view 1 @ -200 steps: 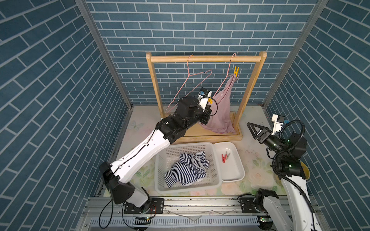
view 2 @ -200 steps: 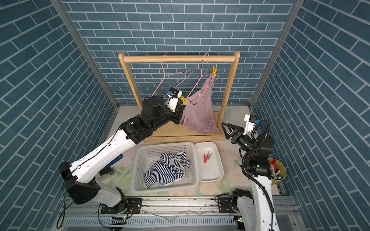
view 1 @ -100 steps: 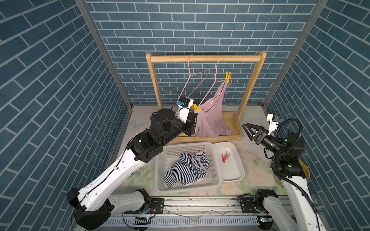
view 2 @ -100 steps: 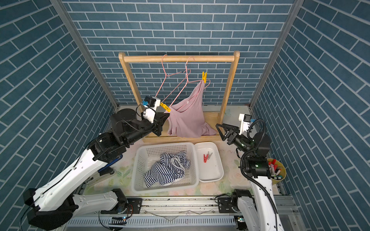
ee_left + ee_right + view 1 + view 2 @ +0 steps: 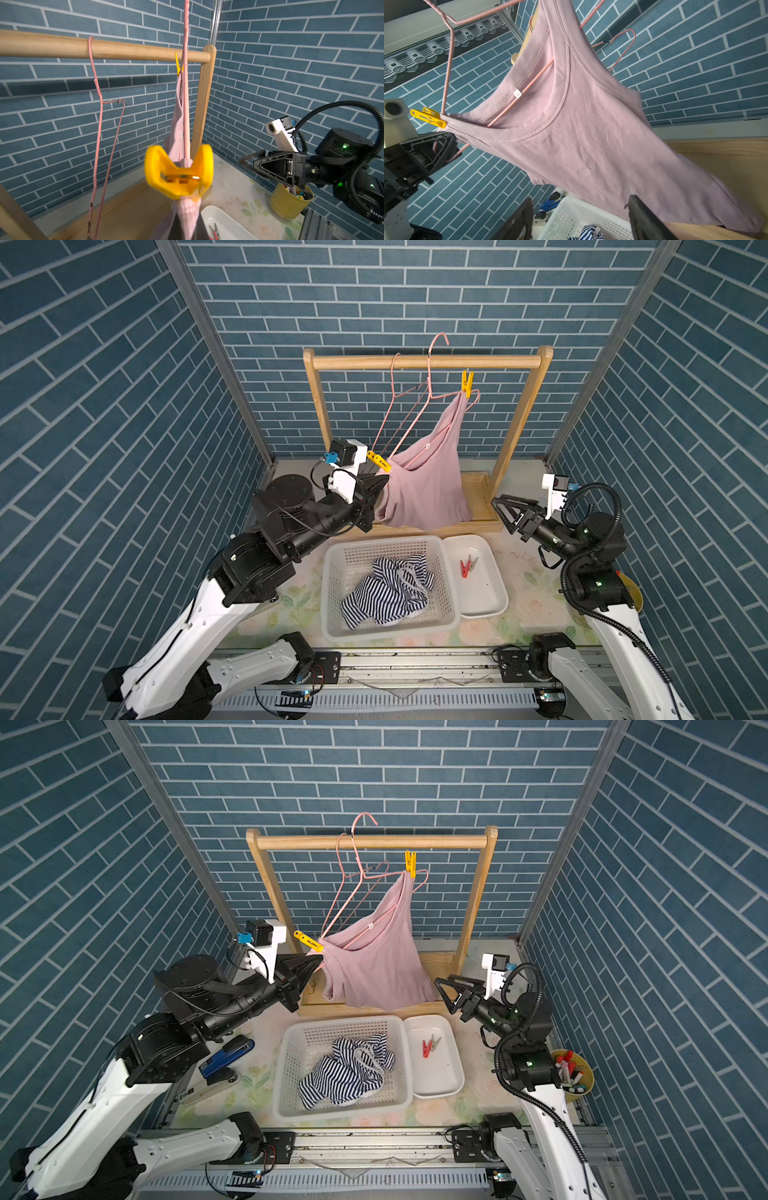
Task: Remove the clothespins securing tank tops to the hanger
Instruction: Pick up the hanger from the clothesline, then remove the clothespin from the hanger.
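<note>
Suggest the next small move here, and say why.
Probably bring the open, empty right gripper across to the lower yellow clothespin. The left gripper is shut on the pink tank top close beside it, holding that corner out taut.

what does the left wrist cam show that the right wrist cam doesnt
Only left wrist: the upper yellow clothespin by the wooden rail, and the yellow cup. Only right wrist: the basket holding the striped tank top. Both: the pink tank top, the lower yellow clothespin on it, and the left hand clamped beside that pin.
</note>
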You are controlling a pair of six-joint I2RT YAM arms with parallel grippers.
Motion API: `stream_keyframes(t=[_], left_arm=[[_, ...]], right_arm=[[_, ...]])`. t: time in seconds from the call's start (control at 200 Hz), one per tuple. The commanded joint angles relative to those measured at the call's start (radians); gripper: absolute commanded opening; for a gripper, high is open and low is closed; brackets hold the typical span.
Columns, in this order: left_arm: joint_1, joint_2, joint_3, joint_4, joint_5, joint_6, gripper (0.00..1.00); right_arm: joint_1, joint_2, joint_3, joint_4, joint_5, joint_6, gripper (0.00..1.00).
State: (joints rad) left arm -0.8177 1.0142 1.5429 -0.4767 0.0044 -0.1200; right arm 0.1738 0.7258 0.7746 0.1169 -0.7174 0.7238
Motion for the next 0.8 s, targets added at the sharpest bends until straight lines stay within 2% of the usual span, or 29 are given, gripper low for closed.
stream_keyframes(t=[0.0,0.46,0.64,0.795], left_arm=[[0.001,-0.022,0.081,0.052,0.016,0.013,0.00],[0.002,0.003,0.359,-0.058,-0.015,0.056,0.00],[0.002,-0.028,0.399,-0.129,-0.025,0.048,0.00],[0.002,-0.098,0.345,-0.146,-0.048,0.040,0.00]], right_arm=[[0.010,-0.011,-0.015,0.017,0.019,-0.027,0.72],[0.034,0.013,-0.056,0.046,0.025,-0.037,0.72],[0.037,0.031,-0.047,0.052,0.018,-0.038,0.73],[0.037,0.036,-0.035,0.034,0.020,-0.050,0.73]])
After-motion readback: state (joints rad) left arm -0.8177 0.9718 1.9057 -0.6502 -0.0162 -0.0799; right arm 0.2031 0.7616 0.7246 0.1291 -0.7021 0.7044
